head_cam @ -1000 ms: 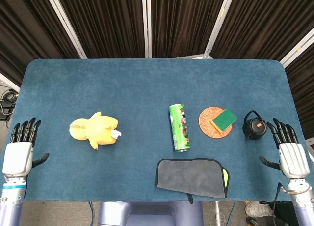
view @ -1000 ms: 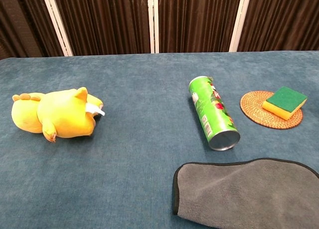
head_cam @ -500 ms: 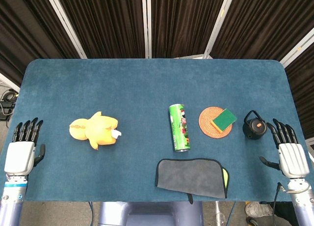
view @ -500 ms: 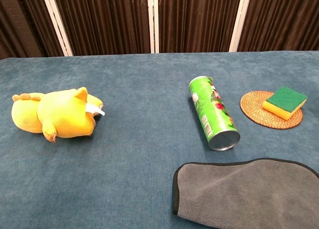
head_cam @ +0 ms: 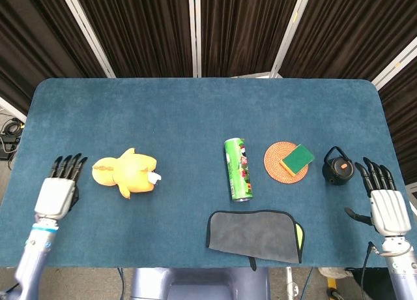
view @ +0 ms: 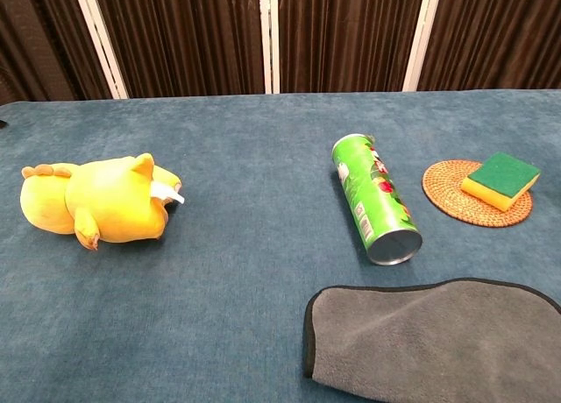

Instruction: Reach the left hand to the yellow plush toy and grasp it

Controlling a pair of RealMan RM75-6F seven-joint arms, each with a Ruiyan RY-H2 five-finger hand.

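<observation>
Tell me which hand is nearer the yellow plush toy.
Left. The left hand lies open just left of the yellow plush toy, not touching it. The right hand rests at the table's far right edge, beside the black teapot.

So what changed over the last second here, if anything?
The left hand moved in over the table toward the yellow plush toy, from the left edge to just beside it, not touching, fingers still extended and holding nothing. The toy, green can, sponge on its coaster, grey cloth, black teapot and right hand stayed put.
</observation>
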